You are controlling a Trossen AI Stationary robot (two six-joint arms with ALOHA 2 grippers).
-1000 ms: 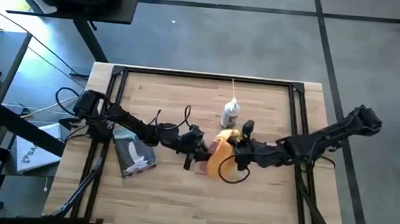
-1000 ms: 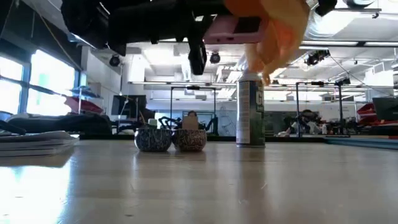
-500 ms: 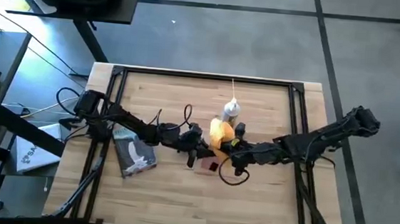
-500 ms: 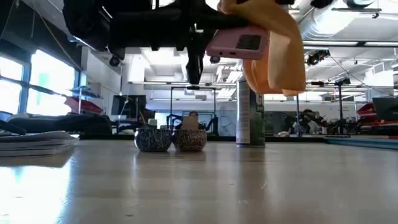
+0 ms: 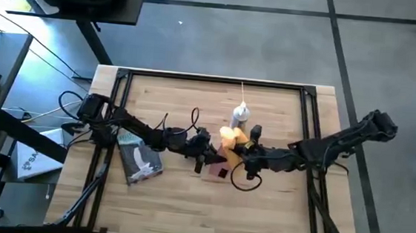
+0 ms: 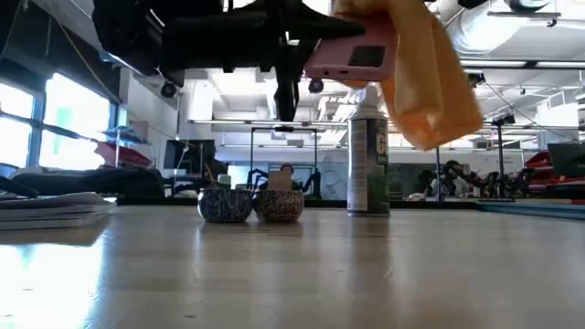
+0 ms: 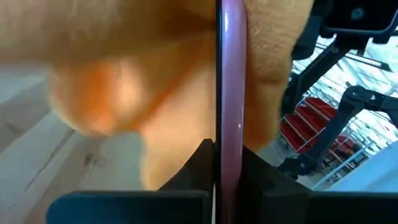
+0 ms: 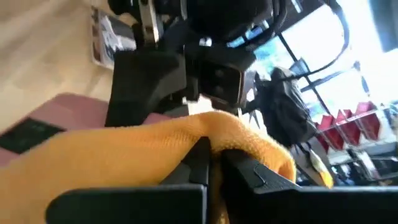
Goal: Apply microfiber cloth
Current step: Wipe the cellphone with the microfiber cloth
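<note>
A pink phone [image 6: 352, 57] with a dark patch on one face hangs high above the table, with my left gripper [image 5: 208, 160] shut on it. The orange-yellow microfiber cloth [image 6: 430, 78] lies against the phone and droops past its right end, held by my shut right gripper [image 5: 238, 155]. In the left wrist view the phone [image 7: 230, 93] shows edge-on with the cloth [image 7: 124, 81] behind it. In the right wrist view the cloth [image 8: 143, 155] covers part of the phone [image 8: 56, 118]. My left gripper pinches the phone's two broad faces [image 7: 229, 140] between its two fingers, at the phone's left end. The fingers come about level from the table's left. The phone is lifted clear of the table, tilted steeply. My right gripper pinches a bunched fold of the cloth [image 8: 214, 140] between its two fingers, coming from the table's right. The cloth lies slack on the phone, and its free end [image 6: 439, 119] hangs below, clear of the table.
A spray can [image 6: 368, 164] stands just beyond the grippers, also seen from above [image 5: 240, 117]. Two small round tins [image 6: 225, 205] [image 6: 280, 205] sit on the table to its left. A grey-and-white flat packet [image 5: 139, 158] lies under the left arm.
My right gripper has carried the cloth from the phone's near side across it toward the far edge, then a little toward the right. The cloth has swept over the phone and now droops past its right end. The phone has stayed in my left gripper.
</note>
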